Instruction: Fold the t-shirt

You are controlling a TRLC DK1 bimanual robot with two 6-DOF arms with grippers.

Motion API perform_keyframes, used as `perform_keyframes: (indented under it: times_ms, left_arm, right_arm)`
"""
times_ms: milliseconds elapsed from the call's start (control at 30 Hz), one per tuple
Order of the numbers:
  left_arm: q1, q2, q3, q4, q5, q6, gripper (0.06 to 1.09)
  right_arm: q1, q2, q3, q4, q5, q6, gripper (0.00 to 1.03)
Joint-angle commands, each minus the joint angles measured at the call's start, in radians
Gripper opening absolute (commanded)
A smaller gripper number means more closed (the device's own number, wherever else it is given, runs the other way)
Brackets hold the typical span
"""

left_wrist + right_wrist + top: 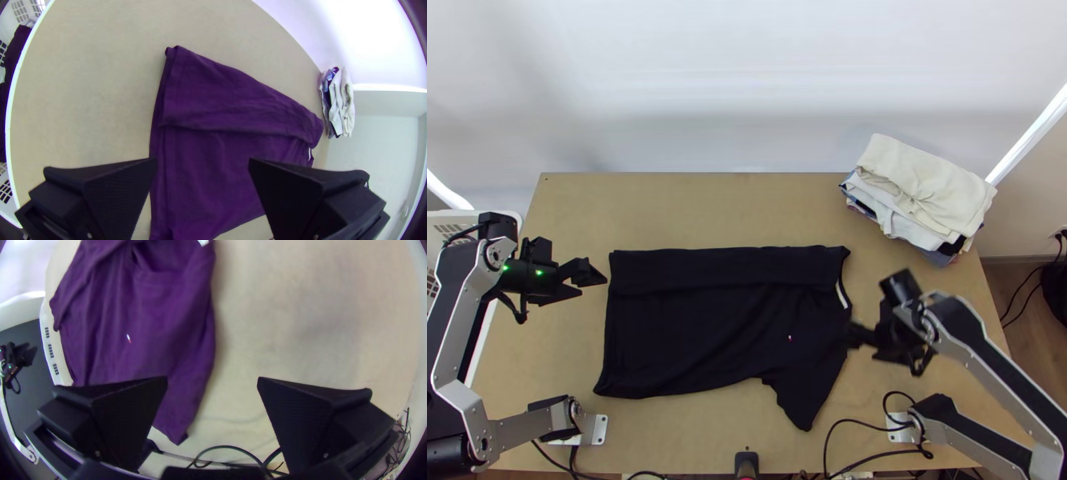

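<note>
Bright, fairly even light covers the table (707, 208) beside the left gripper (593, 282), while a white strip (1031, 136) glares beyond the right gripper (861, 342), itself blurred in the top view. Past both, soft grey shadow bands the white backdrop (707, 72). Around each claw, the wrist views bend straight edges and darken at the corners.

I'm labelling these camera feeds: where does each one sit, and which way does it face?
Top view: high over the table's near edge, facing steeply down; left arm and right arm show.
Left wrist view: on that wrist, facing the t-shirt past its own fingers.
Right wrist view: on that wrist, facing sleeve and table past its own fingers.
Top and left wrist views share the cloth pile.
</note>
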Motion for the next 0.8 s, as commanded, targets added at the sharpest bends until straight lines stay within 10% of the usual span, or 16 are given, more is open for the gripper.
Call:
perform_keyframes:
  times_ms: [0, 500, 767]
  left_arm:
    - [-0.005, -0.013, -0.010, -0.019, 0.002, 0.019, 1.04]
    - [-0.033, -0.027, -0.015, -0.029, -0.019, 0.011, 1.04]
    - [-0.030, -0.042, -0.018, -0.053, -0.030, 0.028, 1.04]
  right_arm:
    - [0.053, -0.029, -0.082, -0.016, -0.006, 0.024, 0.86]
    - [0.182, 0.132, -0.111, 0.133, -0.026, 0.015, 0.72]
    - [0.199, 0.201, -0.109, 0.188, -0.026, -0.045, 0.33]
